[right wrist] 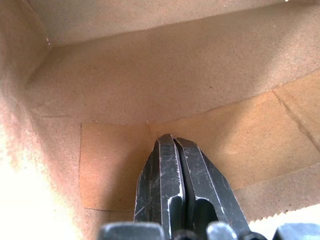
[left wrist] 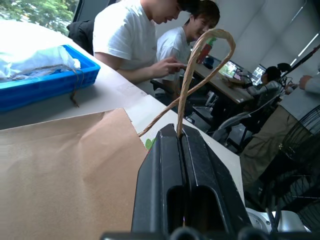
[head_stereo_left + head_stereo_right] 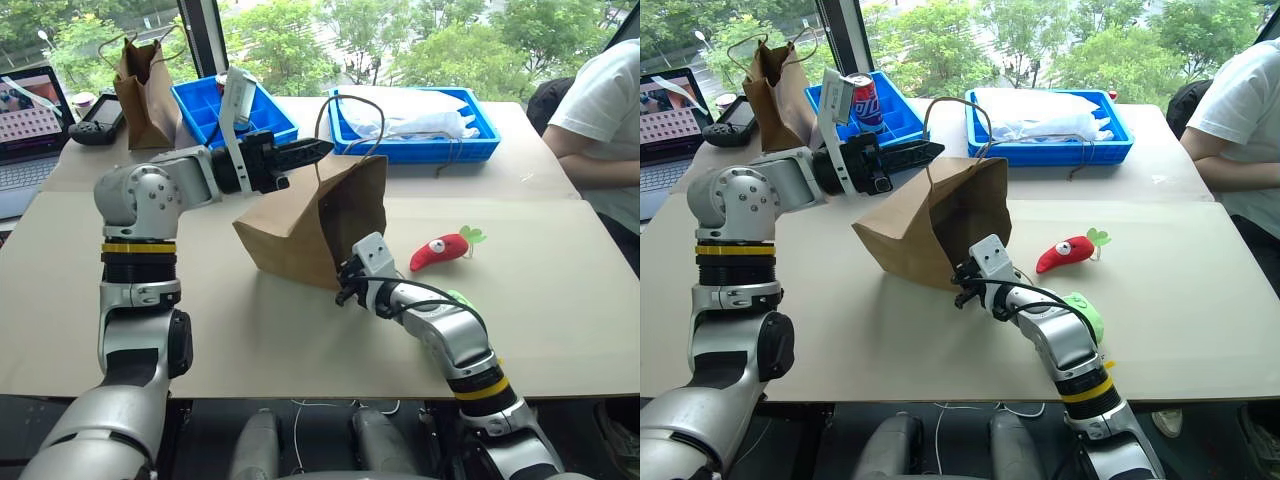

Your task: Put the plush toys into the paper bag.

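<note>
Left gripper (image 3: 322,150) is pinching the twine handle (image 2: 200,65) of the paper bag (image 3: 300,225), which is lying tipped on the table (image 3: 560,300), mouth toward me. Right gripper (image 1: 172,142) is sitting closed and empty inside that mouth (fingertips at the bag's inner wall). I am seeing the red chili toy (image 3: 440,250) beside the bag and the green toy (image 3: 1085,312) behind my right forearm.
</note>
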